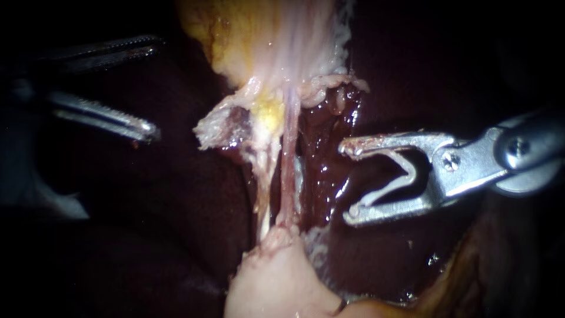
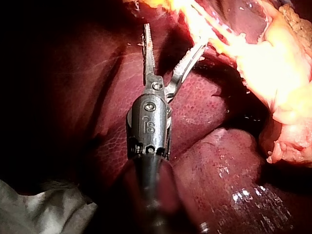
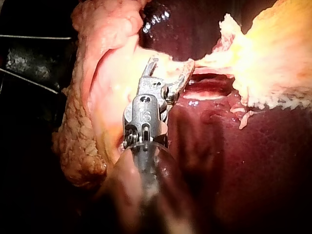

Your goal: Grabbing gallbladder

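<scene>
The gallbladder (image 1: 271,35) hangs pale yellow and pink at the top centre, its frayed lower end (image 1: 229,126) ragged. Two thin tubes (image 1: 288,171) run down from it to pale tissue (image 1: 276,277). My left instrument (image 1: 158,88) lies left of that frayed end with its toothed jaws open and empty, clear of the tissue. In the left wrist view my left instrument (image 2: 174,36) gapes just short of the bright gallbladder (image 2: 273,63). My right instrument (image 1: 348,182) sits right of the tubes, jaws wide apart around a pale V-shaped clip (image 1: 406,174).
Dark red liver (image 1: 176,194) surrounds the tubes, with a wet raw bed (image 1: 323,171) between them and my right instrument. White gauze (image 2: 44,204) lies beside my left instrument's shaft. Lumpy pink fatty tissue (image 3: 97,87) flanks my right instrument (image 3: 168,66).
</scene>
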Robot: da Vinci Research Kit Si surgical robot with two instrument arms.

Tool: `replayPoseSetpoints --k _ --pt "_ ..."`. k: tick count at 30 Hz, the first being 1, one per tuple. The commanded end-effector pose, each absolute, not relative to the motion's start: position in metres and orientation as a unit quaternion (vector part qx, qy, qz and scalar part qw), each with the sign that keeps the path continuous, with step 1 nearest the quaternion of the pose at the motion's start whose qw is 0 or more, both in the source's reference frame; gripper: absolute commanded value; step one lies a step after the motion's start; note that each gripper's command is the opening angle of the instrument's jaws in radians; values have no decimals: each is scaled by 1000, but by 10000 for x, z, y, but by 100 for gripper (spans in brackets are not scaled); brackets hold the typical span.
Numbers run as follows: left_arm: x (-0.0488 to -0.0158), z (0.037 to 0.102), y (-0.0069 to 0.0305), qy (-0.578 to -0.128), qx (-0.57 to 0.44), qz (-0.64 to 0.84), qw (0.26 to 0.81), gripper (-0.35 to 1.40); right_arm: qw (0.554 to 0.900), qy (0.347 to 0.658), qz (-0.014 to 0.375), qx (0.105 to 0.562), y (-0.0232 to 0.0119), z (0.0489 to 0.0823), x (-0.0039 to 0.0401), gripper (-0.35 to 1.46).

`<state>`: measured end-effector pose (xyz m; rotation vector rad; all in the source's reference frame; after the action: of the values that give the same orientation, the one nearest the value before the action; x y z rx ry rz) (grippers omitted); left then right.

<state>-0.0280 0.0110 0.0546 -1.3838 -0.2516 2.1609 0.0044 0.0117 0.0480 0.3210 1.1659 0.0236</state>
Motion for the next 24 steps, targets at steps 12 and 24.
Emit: replayPoseSetpoints --k 12,24 --pt "-290 541 84 -99 -513 798 299 74 822 548 11 151 116 480 43 46" --pt "-327 561 39 -132 -512 769 359 49 822 548 10 151 116 480 43 46"
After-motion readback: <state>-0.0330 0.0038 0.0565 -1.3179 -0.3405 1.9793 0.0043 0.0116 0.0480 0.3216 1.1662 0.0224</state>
